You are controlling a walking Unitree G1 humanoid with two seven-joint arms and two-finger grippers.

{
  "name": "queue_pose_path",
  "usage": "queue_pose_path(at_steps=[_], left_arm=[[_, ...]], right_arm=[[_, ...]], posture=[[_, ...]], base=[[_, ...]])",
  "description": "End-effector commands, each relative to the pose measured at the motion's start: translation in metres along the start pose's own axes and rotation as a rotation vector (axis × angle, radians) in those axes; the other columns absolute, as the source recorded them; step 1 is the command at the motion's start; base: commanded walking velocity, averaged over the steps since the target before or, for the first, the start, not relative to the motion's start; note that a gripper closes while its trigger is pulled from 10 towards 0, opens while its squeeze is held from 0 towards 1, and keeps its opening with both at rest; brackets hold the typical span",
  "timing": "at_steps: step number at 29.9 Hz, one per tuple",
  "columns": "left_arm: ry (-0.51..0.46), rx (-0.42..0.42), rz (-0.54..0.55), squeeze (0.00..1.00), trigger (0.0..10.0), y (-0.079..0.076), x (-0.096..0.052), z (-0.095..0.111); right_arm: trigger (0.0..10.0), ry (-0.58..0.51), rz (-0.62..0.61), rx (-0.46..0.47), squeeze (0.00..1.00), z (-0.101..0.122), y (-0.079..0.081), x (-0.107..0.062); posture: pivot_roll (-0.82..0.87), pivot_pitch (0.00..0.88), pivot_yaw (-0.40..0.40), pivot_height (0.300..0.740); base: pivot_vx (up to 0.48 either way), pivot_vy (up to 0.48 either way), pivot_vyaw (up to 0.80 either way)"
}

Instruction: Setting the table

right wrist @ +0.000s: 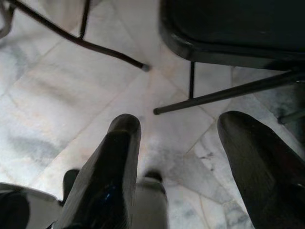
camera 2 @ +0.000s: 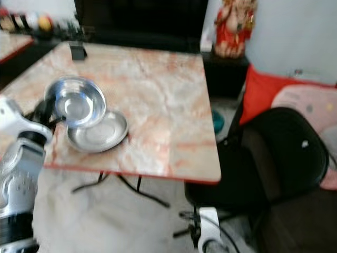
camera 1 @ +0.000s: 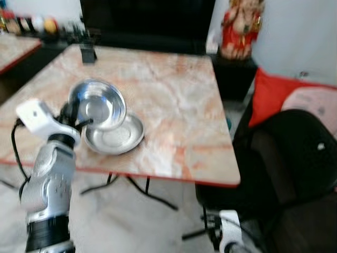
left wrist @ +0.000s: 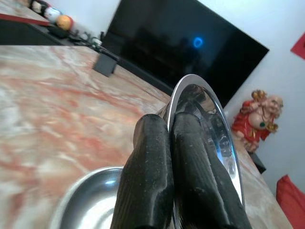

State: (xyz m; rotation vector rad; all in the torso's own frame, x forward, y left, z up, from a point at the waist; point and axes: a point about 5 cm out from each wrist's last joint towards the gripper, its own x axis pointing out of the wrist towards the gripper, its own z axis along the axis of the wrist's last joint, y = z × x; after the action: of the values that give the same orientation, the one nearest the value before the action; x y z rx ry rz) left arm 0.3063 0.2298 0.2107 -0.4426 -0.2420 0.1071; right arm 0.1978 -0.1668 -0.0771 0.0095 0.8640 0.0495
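While the bowl (camera 1: 98,104) is pinched by its thin rim in the left gripper (left wrist: 177,157), tilted over the plate (camera 1: 115,136), slipping seems likely; right gripper (right wrist: 178,157) is held wide.

Shiny steel bowl (camera 1: 98,105), glossy marble table (camera 1: 174,100), matt black fingers (left wrist: 147,181)
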Motion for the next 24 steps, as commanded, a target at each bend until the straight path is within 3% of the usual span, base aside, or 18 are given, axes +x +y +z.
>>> queue_pose_path(at_steps=[1,6,11,16,17,21,24], left_arm=[[0.016,-0.016,-0.019,0.0,10.0,-0.006,0.003,-0.002],[0.024,-0.037,0.012,0.0,10.0,-0.004,0.003,-0.003],[0.111,-0.101,0.099,0.0,10.0,0.012,-0.001,-0.01],[0.194,-0.096,0.113,0.0,10.0,0.018,-0.006,-0.016],[0.216,-0.137,0.114,0.0,10.0,0.021,-0.008,-0.015],[0.245,-0.16,0.081,0.0,10.0,0.02,-0.011,-0.01],[0.282,-0.124,0.11,0.0,10.0,0.025,-0.018,-0.005]], right_arm=[[10.0,0.007,-0.023,0.003,0.0,-0.002,-0.009,-0.001],[10.0,0.008,-0.023,0.004,0.0,-0.002,-0.009,-0.001],[10.0,0.009,-0.022,0.003,0.0,-0.002,-0.009,-0.001],[10.0,0.009,-0.02,0.001,0.0,-0.002,-0.009,-0.001],[10.0,0.009,-0.02,0.0,0.0,-0.002,-0.009,-0.002],[10.0,0.01,-0.02,-0.001,0.0,-0.002,-0.009,-0.001],[10.0,0.011,-0.019,-0.002,0.0,-0.002,-0.009,-0.001]], posture=[[0.01,0.0,-0.061,0.719],[0.01,0.0,-0.059,0.719],[0.01,0.0,-0.057,0.719],[0.01,0.0,-0.057,0.719],[0.01,0.0,-0.058,0.719],[0.01,0.0,-0.058,0.719],[0.01,0.0,-0.059,0.719]], base=[[0.364,0.0,0.0],[0.344,0.0,0.0],[0.0,0.0,0.0],[0.0,0.0,0.0],[0.0,0.0,0.0],[0.0,0.0,0.0],[0.0,0.0,0.0]])
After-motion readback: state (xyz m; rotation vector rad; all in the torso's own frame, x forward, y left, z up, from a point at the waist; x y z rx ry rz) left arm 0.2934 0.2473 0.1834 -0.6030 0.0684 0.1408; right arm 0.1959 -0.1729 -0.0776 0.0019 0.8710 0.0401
